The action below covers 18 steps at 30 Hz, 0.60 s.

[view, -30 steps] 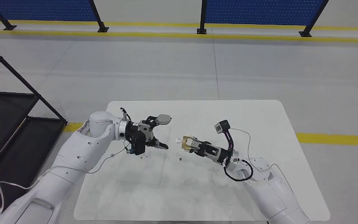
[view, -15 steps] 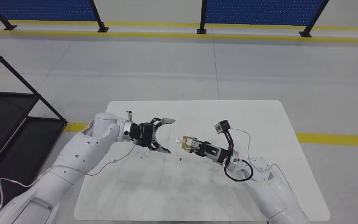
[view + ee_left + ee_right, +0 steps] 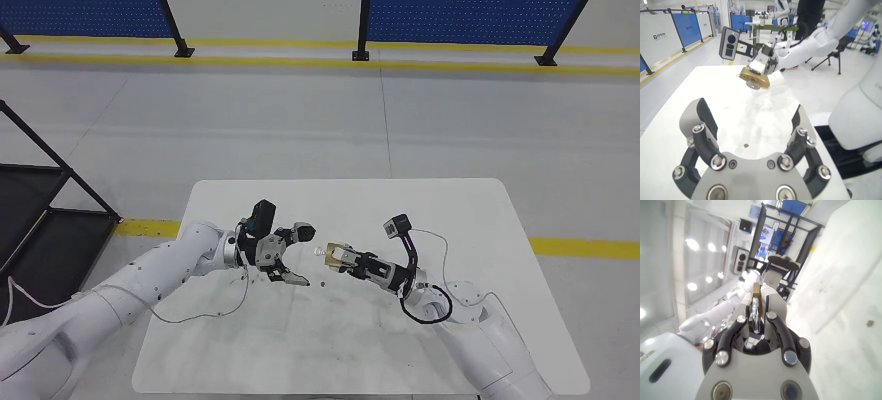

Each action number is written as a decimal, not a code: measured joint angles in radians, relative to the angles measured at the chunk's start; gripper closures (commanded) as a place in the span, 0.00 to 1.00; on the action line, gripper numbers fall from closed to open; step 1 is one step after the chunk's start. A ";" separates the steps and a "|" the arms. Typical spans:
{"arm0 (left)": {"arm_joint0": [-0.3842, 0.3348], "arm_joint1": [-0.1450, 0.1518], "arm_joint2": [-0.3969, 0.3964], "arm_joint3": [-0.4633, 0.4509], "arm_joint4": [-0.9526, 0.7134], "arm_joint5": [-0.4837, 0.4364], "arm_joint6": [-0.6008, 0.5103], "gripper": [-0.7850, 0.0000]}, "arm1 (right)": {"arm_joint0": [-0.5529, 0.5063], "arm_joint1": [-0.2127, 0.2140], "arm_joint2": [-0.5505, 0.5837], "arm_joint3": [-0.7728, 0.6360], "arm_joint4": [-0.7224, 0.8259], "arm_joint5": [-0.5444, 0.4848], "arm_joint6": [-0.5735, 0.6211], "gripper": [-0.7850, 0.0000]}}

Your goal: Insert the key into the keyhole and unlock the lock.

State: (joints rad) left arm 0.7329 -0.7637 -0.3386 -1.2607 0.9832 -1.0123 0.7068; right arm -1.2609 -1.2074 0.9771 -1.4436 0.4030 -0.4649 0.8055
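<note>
My right gripper (image 3: 345, 258) is shut on a brass padlock (image 3: 335, 254) and holds it well above the white table (image 3: 450, 210), near the middle. A silver key (image 3: 753, 84) sticks out of the padlock's (image 3: 755, 75) end that faces my left arm. The key (image 3: 320, 251) shows as a small pale tip in the top view. In the right wrist view the padlock's brass edge (image 3: 756, 291) and silver shackle (image 3: 755, 313) sit between the fingers. My left gripper (image 3: 303, 257) is open, a short way from the key and facing it. Nothing lies between its black-padded fingers (image 3: 704, 113).
A small brown speck (image 3: 746, 145) lies on the table under my left gripper. A black frame rack (image 3: 40, 220) stands off the table's left side. Blue barriers (image 3: 460, 20) line the floor beyond.
My left arm has stretched toward the padlock, and its gripper has turned and closed the gap to the key, staying open. The right arm and padlock have not moved.
</note>
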 measured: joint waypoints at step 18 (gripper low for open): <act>0.007 0.021 0.025 -0.049 -0.337 0.000 -0.160 0.00 | 0.000 0.000 0.000 0.000 0.000 0.000 0.000 1.00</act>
State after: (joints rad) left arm 0.7395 -0.7428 -0.3135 -1.3098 0.6460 -1.0124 0.5464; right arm -1.2609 -1.2074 0.9771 -1.4436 0.4030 -0.4650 0.8055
